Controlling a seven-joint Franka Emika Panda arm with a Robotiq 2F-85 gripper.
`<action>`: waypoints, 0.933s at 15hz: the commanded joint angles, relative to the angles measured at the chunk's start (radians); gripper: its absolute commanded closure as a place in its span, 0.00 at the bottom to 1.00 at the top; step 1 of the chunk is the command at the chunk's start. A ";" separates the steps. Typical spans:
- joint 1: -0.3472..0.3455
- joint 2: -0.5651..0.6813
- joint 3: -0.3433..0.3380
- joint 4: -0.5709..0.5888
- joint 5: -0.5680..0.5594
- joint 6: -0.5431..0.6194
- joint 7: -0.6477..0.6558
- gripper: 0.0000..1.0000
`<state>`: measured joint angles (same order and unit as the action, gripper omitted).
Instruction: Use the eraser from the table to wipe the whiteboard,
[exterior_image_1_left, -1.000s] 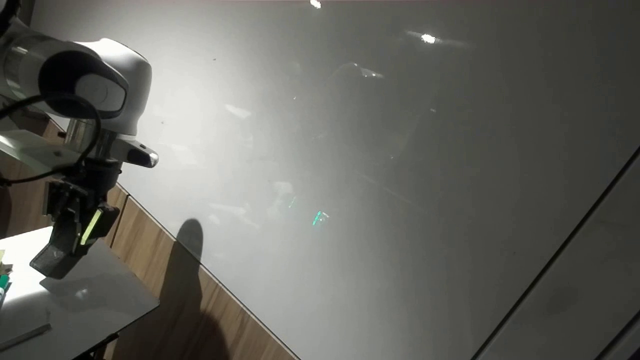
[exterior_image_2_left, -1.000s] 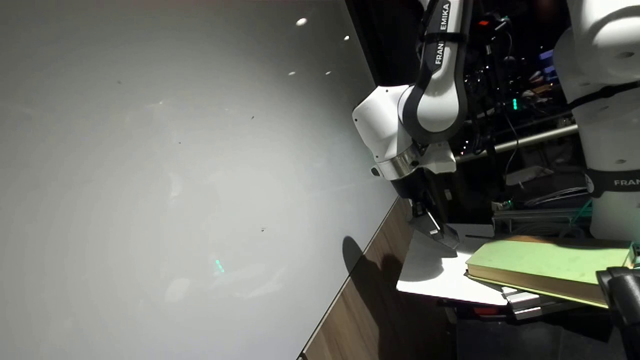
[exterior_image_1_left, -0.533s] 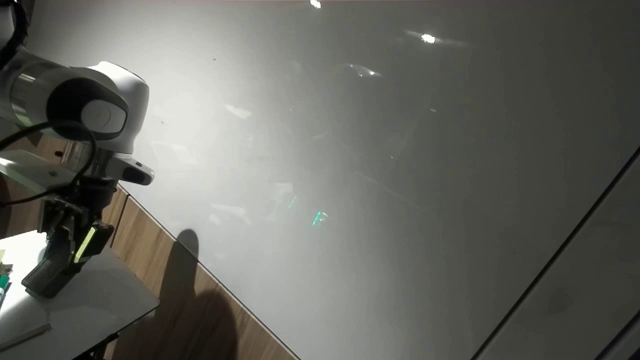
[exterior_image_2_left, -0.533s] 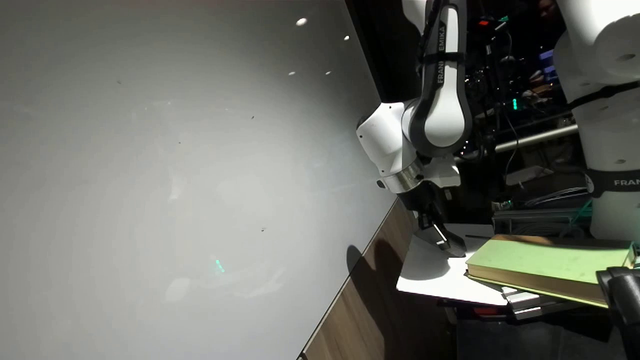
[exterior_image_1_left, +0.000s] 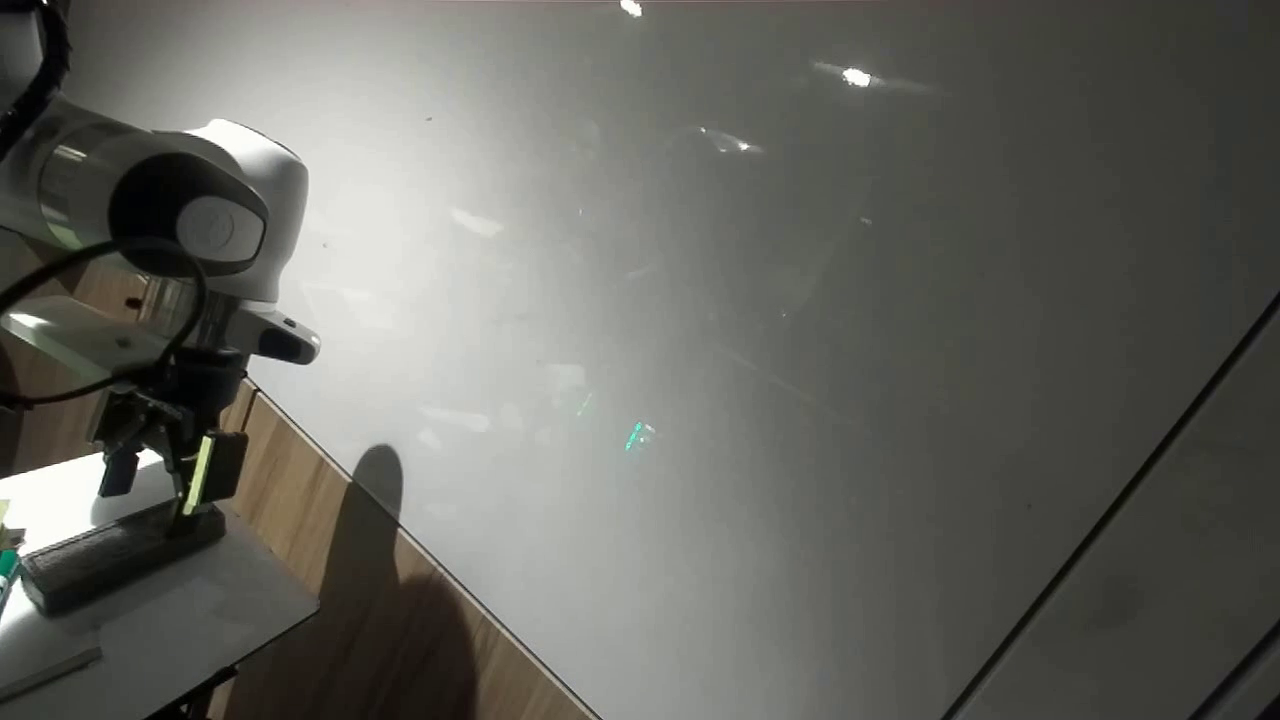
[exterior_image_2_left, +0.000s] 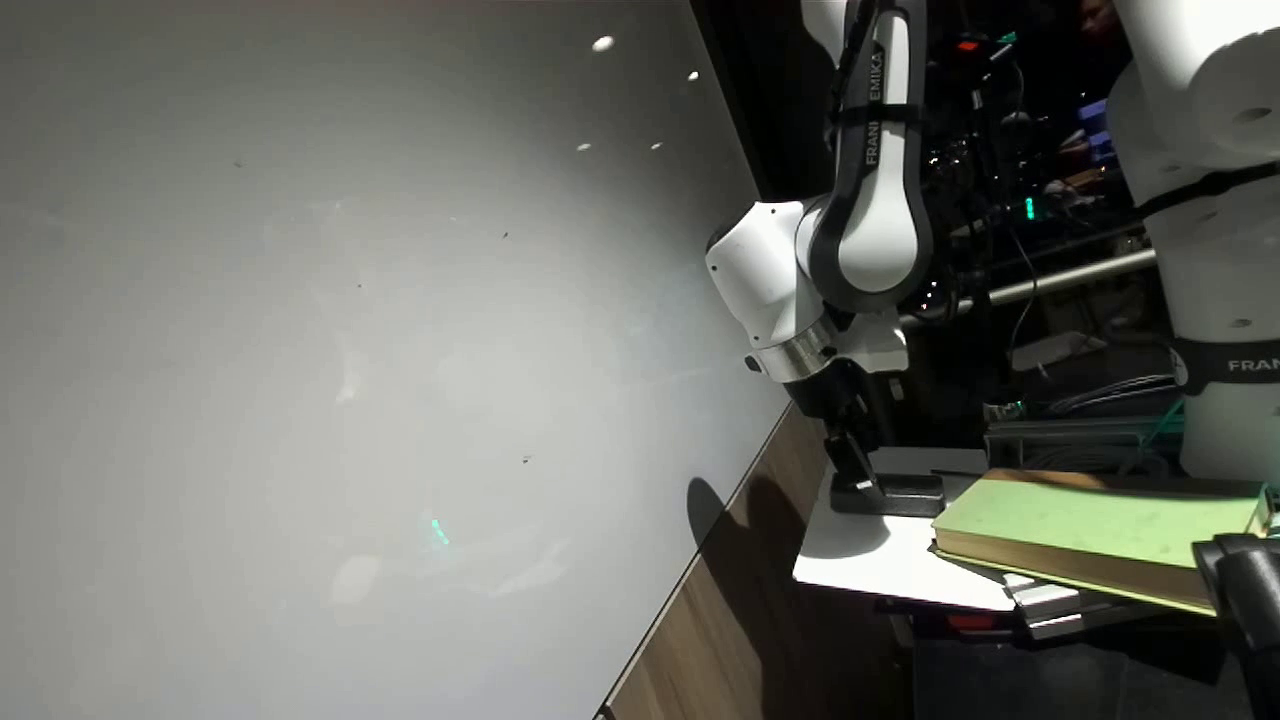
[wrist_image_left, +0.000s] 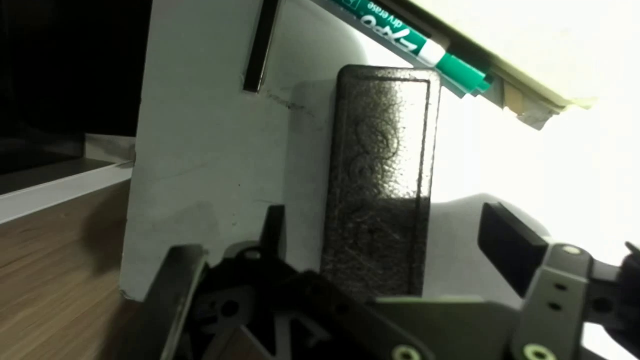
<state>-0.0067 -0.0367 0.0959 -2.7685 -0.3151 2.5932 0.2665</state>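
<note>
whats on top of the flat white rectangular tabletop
On the flat white tabletop lie a dark grey oblong eraser and a thin dark strip. A green-and-white marker sits beside a thick pale green book. Whatever is directly beneath eraser and book is covered.

Grip released, eraser (wrist_image_left: 382, 145) laid flat

Tilted and clamped in the gripper (wrist_image_left: 381, 220) half a second ago, it now lies level on the table (exterior_image_2_left: 900, 560). The fingers (wrist_image_left: 510, 245) have parted and stand on either side of it in the wrist view. The arm (exterior_image_2_left: 875, 245) sits lower than a second ago.
</note>
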 joint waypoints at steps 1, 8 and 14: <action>0.014 -0.064 -0.022 0.003 0.056 -0.005 -0.069 0.00; 0.012 -0.375 -0.040 0.012 0.244 -0.034 -0.172 0.00; 0.004 -0.373 -0.028 0.013 0.235 -0.026 -0.153 0.00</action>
<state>-0.0004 -0.4078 0.0653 -2.7568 -0.0825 2.5700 0.1169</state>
